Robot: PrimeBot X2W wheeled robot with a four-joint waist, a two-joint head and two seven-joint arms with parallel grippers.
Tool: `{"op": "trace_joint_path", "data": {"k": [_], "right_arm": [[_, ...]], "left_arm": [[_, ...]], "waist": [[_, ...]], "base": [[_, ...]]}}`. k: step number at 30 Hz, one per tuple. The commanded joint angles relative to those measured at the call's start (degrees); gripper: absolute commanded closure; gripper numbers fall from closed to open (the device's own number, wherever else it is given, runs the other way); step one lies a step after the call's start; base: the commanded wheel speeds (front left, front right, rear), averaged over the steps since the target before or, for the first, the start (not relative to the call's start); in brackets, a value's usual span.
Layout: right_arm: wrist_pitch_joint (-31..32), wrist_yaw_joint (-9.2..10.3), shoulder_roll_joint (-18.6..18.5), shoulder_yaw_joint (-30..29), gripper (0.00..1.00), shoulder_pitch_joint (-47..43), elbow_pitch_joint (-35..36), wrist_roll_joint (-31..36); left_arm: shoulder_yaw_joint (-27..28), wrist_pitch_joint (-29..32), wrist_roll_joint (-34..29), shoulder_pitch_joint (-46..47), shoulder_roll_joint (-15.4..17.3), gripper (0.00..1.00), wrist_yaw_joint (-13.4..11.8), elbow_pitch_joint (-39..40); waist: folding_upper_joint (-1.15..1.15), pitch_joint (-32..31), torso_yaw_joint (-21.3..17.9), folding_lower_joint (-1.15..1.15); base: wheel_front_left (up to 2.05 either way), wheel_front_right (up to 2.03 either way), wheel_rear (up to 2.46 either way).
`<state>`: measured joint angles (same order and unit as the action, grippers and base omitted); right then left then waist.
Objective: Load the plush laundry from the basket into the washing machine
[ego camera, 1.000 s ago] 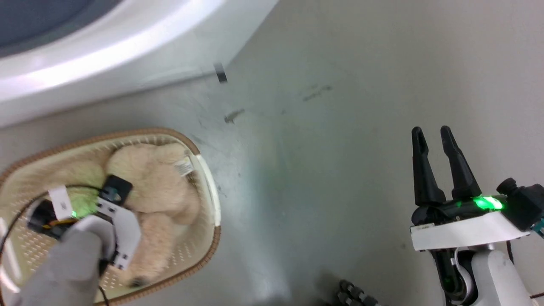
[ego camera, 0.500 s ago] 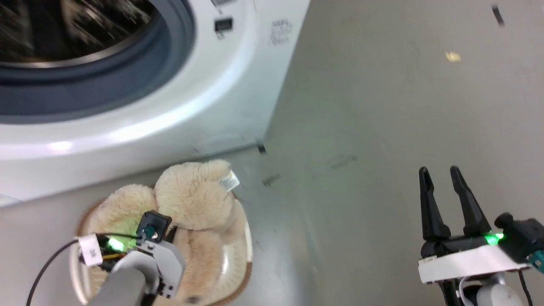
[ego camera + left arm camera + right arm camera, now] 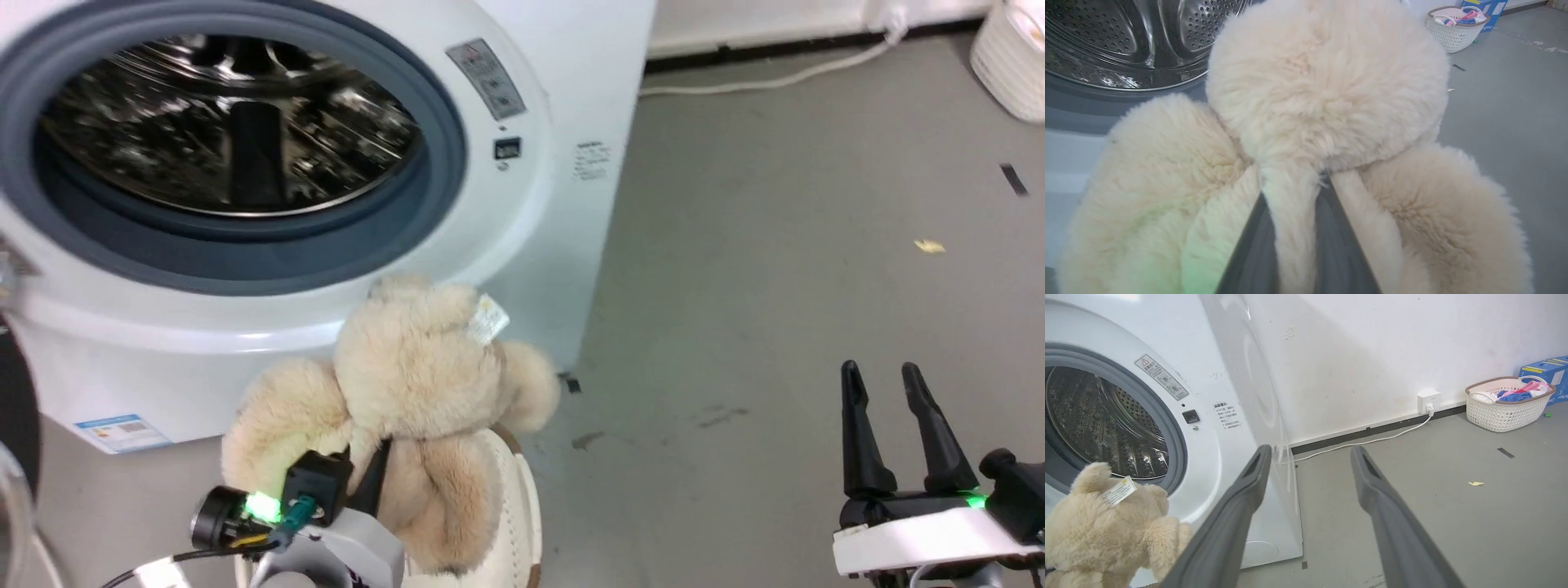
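Fingers (image 3: 1255, 253) of left gripper (image 3: 1295, 188) pinch a fold of the plush laundry (image 3: 416, 384), tips buried in fur. Right gripper (image 3: 880, 374) empty, its 2 fingers parted, over the floor (image 3: 775, 286). Vs 1.0 s ago: plush lay in the basket (image 3: 516, 490), now lifted above it, in front of the washing machine (image 3: 531, 245), just below the open drum (image 3: 229, 131). Head camera has tilted up too. Right gripper raised, still open. Basket mostly hidden behind plush, cut off at bottom edge. Dark shape (image 3: 16, 408) at left edge cut off, cannot tell what.
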<state>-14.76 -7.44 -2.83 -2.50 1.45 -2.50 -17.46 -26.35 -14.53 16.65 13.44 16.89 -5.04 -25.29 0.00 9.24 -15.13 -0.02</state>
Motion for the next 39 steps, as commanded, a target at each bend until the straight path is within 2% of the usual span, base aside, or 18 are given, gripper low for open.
{"op": "trace_joint_path", "data": {"k": [1,6,14,15,17,18,19,20,22,23,25,26,27,28,29,31,32,39], "right_arm": [[-0.2,-0.05,0.0,-0.3,0.00,-0.8,0.5,0.6],[-0.2,-0.05,0.0,0.1,0.00,-1.0,1.1,0.8],[-0.2,-0.05,0.0,2.3,0.00,0.7,1.6,0.0],[-0.2,-0.05,0.0,2.3,0.00,1.6,1.7,-1.3],[-0.2,-0.05,0.0,2.3,0.00,2.2,1.8,-2.2],[-0.2,-0.05,0.0,2.6,0.00,3.5,2.2,-3.5],[-0.2,-0.05,0.0,2.6,0.00,3.5,2.2,-3.5],[-0.2,-0.05,0.0,3.0,0.00,4.7,2.5,-4.3],[-0.2,-0.05,0.0,3.2,0.00,5.3,2.7,-4.7],[-0.2,-0.05,0.0,3.2,0.00,6.4,3.1,-6.0],[-0.2,-0.05,0.0,3.2,0.00,6.9,3.1,-6.5],[-0.2,-0.05,0.0,3.6,0.00,8.0,3.1,-7.3],[-0.2,-0.05,0.0,3.6,0.00,8.0,3.1,-7.3],[-0.2,-0.05,0.0,4.0,0.00,9.0,3.0,-8.2],[-0.2,-0.05,0.0,4.0,0.00,9.0,3.0,-8.2],[-0.2,-0.05,0.0,4.7,0.00,10.3,2.8,-9.3],[-0.2,-0.05,0.0,4.7,0.00,10.3,2.8,-9.3],[-0.2,-0.05,0.0,6.7,0.00,12.6,3.0,-11.3]], "left_arm": [[2.0,-0.5,-0.8,-0.8,0.1,1.00,-0.5,3.5],[5.9,-0.5,-1.7,-0.4,0.8,1.00,0.0,8.5],[10.1,-0.5,-3.8,8.1,4.9,1.00,1.3,11.2],[11.0,0.1,-4.1,11.7,6.2,1.00,1.3,11.4],[11.4,1.0,-4.1,13.7,6.9,1.00,1.5,11.5],[12.2,2.9,-4.5,17.9,8.5,1.00,1.8,11.9],[12.2,2.9,-4.5,17.9,8.5,1.00,1.8,11.9],[12.8,5.6,-5.1,22.6,10.5,1.00,2.4,11.8],[13.0,6.7,-5.3,25.0,11.3,1.00,2.9,11.5],[13.5,9.5,-5.0,30.3,12.7,1.00,4.1,10.3],[13.4,11.0,-5.5,33.1,13.8,1.00,4.9,9.4],[13.1,13.9,-5.9,39.2,15.2,1.00,6.6,7.2],[13.1,13.9,-5.9,39.2,15.2,1.00,6.6,7.2],[12.2,16.0,-7.0,45.0,16.1,1.00,7.9,5.0],[12.2,16.0,-7.0,45.0,16.1,1.00,7.9,5.0],[10.2,18.8,-9.2,52.6,16.6,1.00,9.1,1.1],[10.2,18.8,-9.2,52.6,16.6,1.00,9.1,1.1],[5.9,24.0,-12.2,66.4,17.1,1.00,11.2,-12.4]], "waist": [[0.00,-1.3,1.3,0.02],[0.00,-0.5,1.5,0.02],[0.00,4.7,-1.0,0.02],[0.00,6.9,-2.0,0.02],[0.00,8.1,-2.6,0.02],[0.00,10.7,-3.7,0.02],[0.00,10.7,-3.7,0.02],[0.00,13.6,-4.9,0.02],[0.00,14.8,-5.3,0.02],[0.00,17.8,-6.2,0.02],[0.00,19.2,-6.6,0.02],[0.00,21.8,-7.5,0.02],[0.00,21.8,-7.5,0.02],[0.00,24.2,-8.3,0.02],[0.00,24.2,-8.3,0.02],[0.00,26.9,-9.3,0.02],[0.00,26.9,-9.3,0.02],[0.00,31.4,-11.8,0.02]], "base": [[0.00,0.00,0.00],[0.00,0.00,0.00],[0.00,0.00,0.00],[0.00,0.00,0.00],[0.00,0.00,0.00],[0.00,0.00,0.00],[0.00,0.00,0.00],[0.00,0.00,0.00],[0.00,0.00,0.00],[0.00,0.00,0.00],[0.00,0.00,0.00],[0.00,0.00,0.00],[0.00,0.00,0.00],[0.00,0.00,0.00],[0.00,0.00,0.00],[0.00,0.00,0.00],[0.00,0.00,0.00],[0.00,0.00,0.00]]}}
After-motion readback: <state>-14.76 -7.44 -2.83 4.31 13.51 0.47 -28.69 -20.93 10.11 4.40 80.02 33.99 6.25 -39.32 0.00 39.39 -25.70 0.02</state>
